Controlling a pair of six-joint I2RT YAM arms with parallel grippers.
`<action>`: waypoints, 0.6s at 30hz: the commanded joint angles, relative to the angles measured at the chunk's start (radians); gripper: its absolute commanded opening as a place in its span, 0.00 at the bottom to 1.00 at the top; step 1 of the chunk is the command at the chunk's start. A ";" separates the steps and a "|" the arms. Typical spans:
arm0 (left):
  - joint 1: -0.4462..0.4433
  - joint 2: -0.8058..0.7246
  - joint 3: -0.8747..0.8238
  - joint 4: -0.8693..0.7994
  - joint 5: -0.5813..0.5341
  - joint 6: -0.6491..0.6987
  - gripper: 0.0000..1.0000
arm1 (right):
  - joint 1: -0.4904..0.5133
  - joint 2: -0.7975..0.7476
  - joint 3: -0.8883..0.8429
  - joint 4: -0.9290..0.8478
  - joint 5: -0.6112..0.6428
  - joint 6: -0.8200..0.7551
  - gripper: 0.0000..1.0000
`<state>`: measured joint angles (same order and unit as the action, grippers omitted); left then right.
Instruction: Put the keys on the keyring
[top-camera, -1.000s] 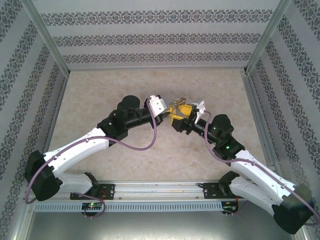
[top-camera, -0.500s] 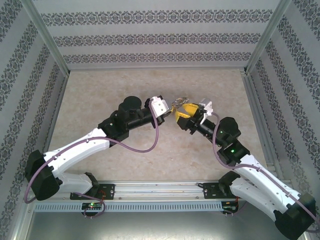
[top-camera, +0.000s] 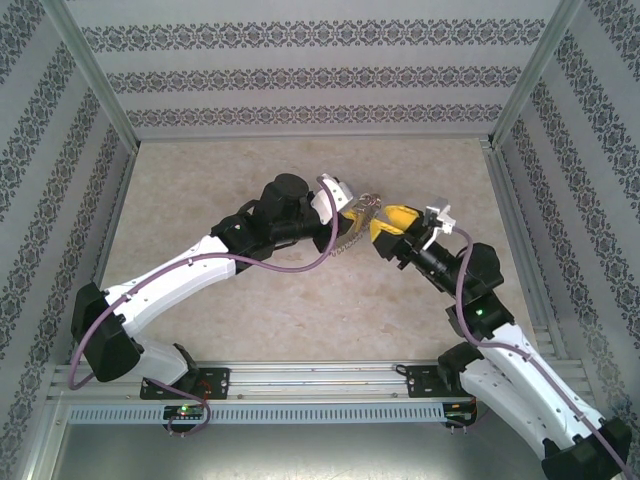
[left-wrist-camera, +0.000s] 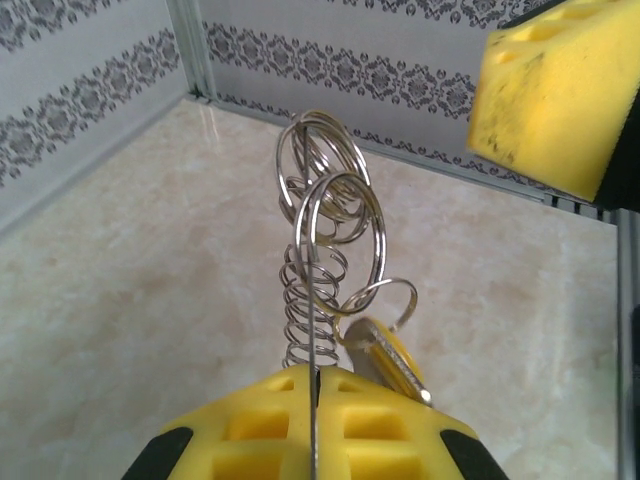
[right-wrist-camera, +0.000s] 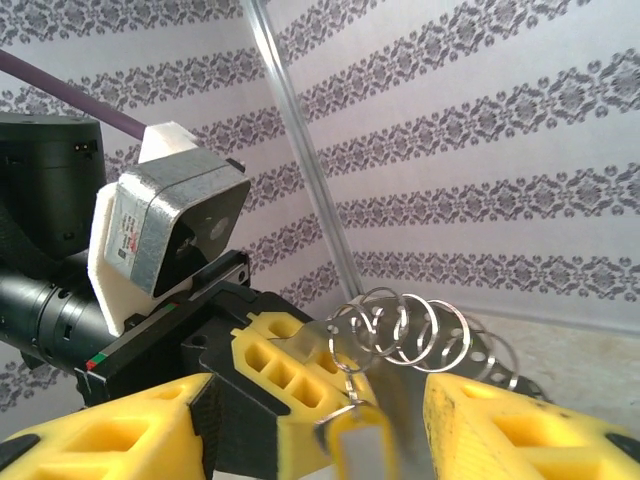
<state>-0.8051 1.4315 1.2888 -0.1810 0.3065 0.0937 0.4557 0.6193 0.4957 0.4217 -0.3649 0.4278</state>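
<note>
Left gripper (left-wrist-camera: 315, 395) pinches keyring (left-wrist-camera: 312, 300) above open table (top-camera: 190, 190); right gripper (top-camera: 378, 225) spread just beside.

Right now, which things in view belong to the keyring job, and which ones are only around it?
Belong to the job:
- keyring, pinched in the shut left claw
- key, beside the keyring's coil
- right claw, open, facing the keyring

Not part of it:
- purple cable on the left arm
- patterned walls
- metal rail at the near edge
</note>
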 joint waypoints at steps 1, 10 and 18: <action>-0.009 -0.040 0.041 -0.038 0.025 -0.073 0.00 | -0.014 -0.026 -0.032 0.002 0.011 0.021 0.59; -0.011 -0.063 0.043 -0.062 0.076 -0.107 0.00 | 0.001 0.013 -0.052 0.015 -0.094 0.006 0.65; -0.009 -0.041 0.061 -0.094 0.076 -0.156 0.00 | -0.014 0.018 0.002 0.013 -0.038 0.146 0.62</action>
<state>-0.8051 1.4029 1.3075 -0.2619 0.3702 -0.0193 0.4484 0.6380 0.4519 0.4118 -0.4160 0.4938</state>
